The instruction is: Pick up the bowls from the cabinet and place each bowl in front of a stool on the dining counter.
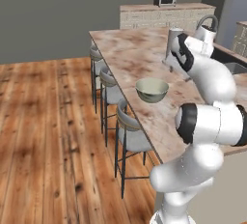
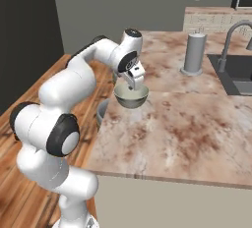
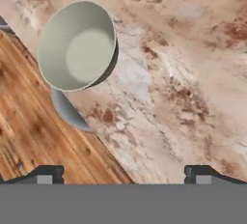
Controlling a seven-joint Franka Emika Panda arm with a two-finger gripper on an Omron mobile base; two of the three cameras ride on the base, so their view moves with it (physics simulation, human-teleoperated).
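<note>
The bowl [image 1: 152, 90] sits on the counter [image 1: 140, 54] by the near stool [image 1: 129, 130], jaws apart (empty) higher up and off to the side.

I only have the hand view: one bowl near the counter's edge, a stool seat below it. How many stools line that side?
Observer: Three stools stand in a row along that edge, by the left base view.
Operator: What else stands on the counter?
Observer: A grey cylinder stands upright beside the dark sink.
Operator: Where is the end effector relative to the bowl?
Observer: In the left base view the end effector hangs open higher up and off to the side of the bowl, not gripping it; the bowl rests on the dining counter.
</note>
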